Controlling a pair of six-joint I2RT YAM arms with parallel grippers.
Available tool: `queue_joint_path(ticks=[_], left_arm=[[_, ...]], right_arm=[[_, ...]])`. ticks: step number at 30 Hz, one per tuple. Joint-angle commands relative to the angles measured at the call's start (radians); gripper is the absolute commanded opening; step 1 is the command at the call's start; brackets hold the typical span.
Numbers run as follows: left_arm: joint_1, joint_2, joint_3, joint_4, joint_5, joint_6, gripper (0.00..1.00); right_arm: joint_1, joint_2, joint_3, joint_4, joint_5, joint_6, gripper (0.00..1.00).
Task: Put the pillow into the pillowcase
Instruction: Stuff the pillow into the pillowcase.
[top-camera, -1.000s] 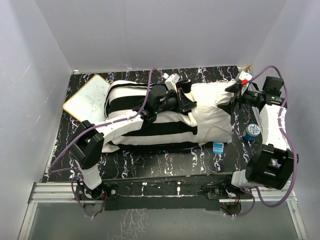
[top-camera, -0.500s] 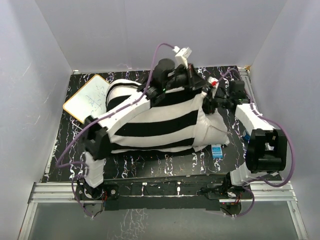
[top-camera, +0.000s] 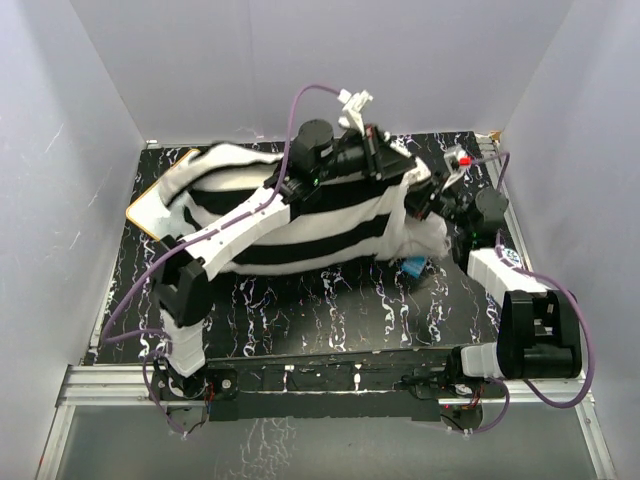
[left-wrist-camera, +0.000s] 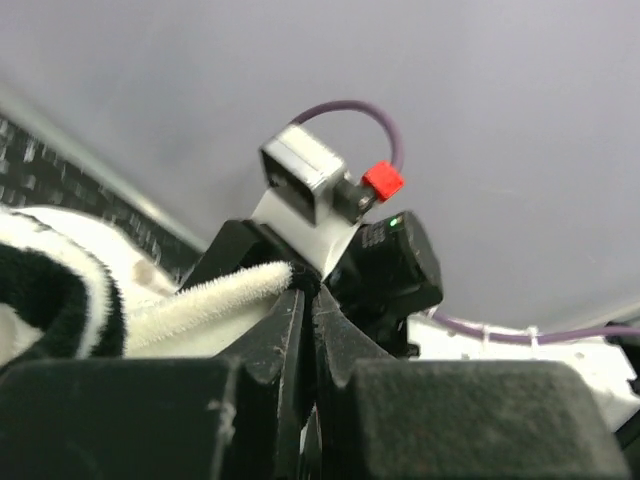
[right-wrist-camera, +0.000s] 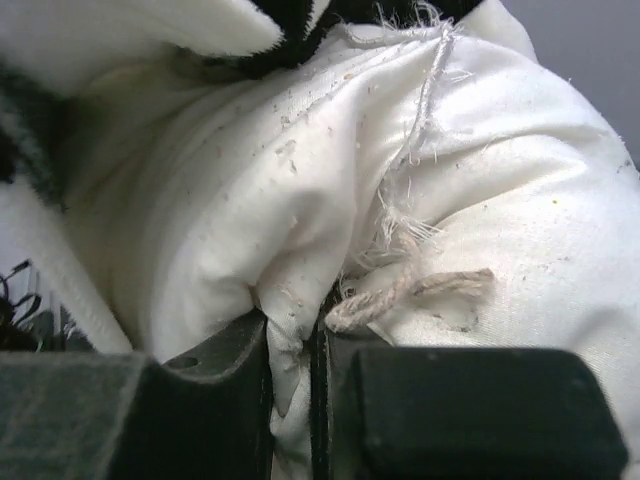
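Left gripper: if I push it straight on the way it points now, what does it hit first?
Most likely the right arm's wrist camera, sitting just beyond the left gripper, which is shut on the pillowcase edge. Depth is hard to judge.

we see the pillowcase (left-wrist-camera: 200, 305) as fleecy, napped cloth, soft and matt in both black and white stripes. the pillow (right-wrist-camera: 480, 230) is plain woven cloth, matt and linty, with a frayed seam and loose threads. the left gripper (left-wrist-camera: 308, 310) and right gripper (right-wrist-camera: 293, 345) look like matt black plastic with a fine grain. the table (top-camera: 330, 310) looks smooth, marbled black. the cable (left-wrist-camera: 345, 104) has a smooth purple sheath. the rail (top-camera: 100, 385) is bare metal.
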Motion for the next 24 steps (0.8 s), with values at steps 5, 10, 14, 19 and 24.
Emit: queue_joint_path(ticks=[5, 10, 14, 19, 24], left_arm=[[0.091, -0.058, -0.403, 0.358, 0.042, -0.171, 0.00], [0.092, 0.003, -0.310, 0.309, 0.117, -0.178, 0.00], [0.101, -0.036, -0.334, 0.231, 0.094, -0.099, 0.00], [0.115, -0.019, -0.303, 0.219, 0.116, -0.088, 0.00], [0.115, 0.009, -0.235, 0.205, 0.142, -0.091, 0.00]], right_arm=[[0.027, -0.094, -0.157, 0.010, -0.204, 0.004, 0.19], [-0.037, -0.098, 0.006, -0.291, -0.359, -0.202, 0.44], [-0.244, -0.092, 0.350, -1.137, -0.462, -0.852, 0.73], [-0.381, 0.009, 0.656, -1.891, -0.281, -1.484, 0.96], [-0.391, 0.032, 0.491, -1.841, -0.179, -1.414, 0.95]])
